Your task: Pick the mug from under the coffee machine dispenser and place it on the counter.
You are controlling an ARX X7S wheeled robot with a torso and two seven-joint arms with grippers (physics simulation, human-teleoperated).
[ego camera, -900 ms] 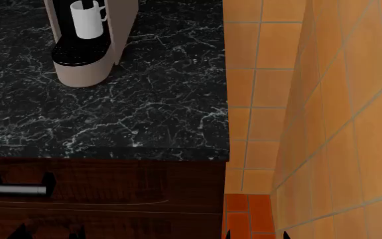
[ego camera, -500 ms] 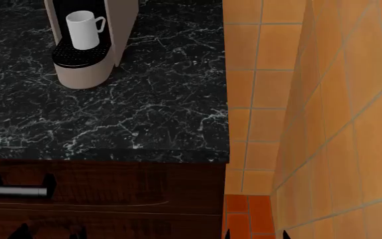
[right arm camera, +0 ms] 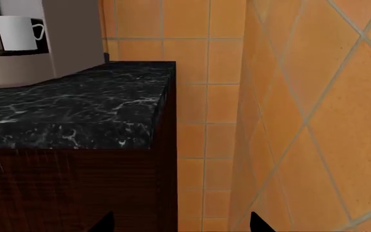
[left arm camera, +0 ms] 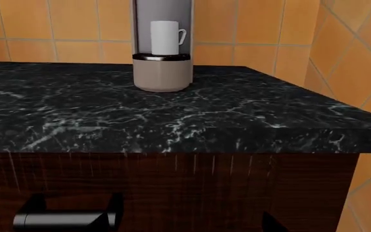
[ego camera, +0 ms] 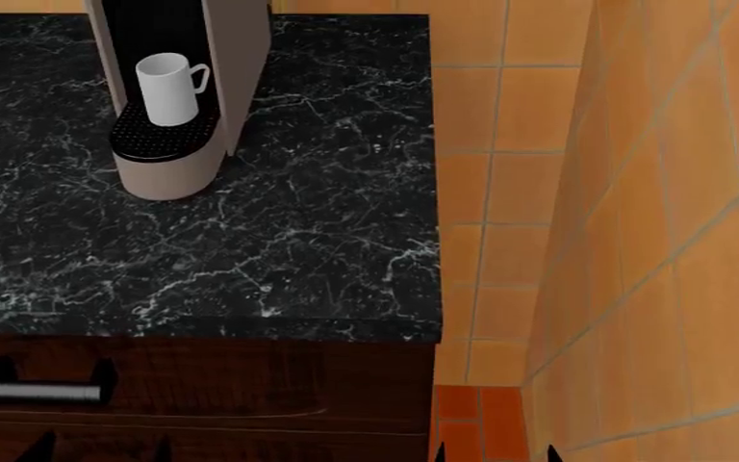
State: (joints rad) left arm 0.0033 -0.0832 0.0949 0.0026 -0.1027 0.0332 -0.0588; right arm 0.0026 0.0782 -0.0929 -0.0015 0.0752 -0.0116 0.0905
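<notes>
Left wrist view
Mug: the white mug (left arm camera: 164, 37) stands upright on the drip tray (left arm camera: 162, 57) of the coffee machine dispenser (left arm camera: 163, 46), inside its recess, loop handle turned toward the tiled corner side.
Machine: beige-grey body, rounded base resting on the worktop (left arm camera: 172, 111), set back near the orange tiled wall (left arm camera: 56, 24).
Worktop: glossy black marble with white veins, over a dark wood drawer front (left arm camera: 172, 188) with a bar handle (left arm camera: 63, 220).
Left hand: two dark tips at the frame's lower edge; its fingers are apart.

Head view
Mug: the mug (ego camera: 168, 89) sits on the perforated black tray (ego camera: 165, 135), under the dispenser's dark recess, handle pointing toward the worktop's right edge.
Machine: the dispenser (ego camera: 180, 91) stands at the far left part of the worktop (ego camera: 280, 221), well apart from the front edge.
Drawer: silver bar handle (ego camera: 38, 391) below the front edge.
Surroundings: orange tiled wall (ego camera: 639, 192) to the right of the worktop.
Hands: small dark tips at the bottom edge only; fingers apart.

Right wrist view
Mug: the mug (right arm camera: 18, 33) is seen in the machine's recess, upright.
Machine: its side panel (right arm camera: 73, 38) stands on the worktop (right arm camera: 76, 106).
Right hand: two dark tips at the frame's lower edge; fingers apart.
</notes>
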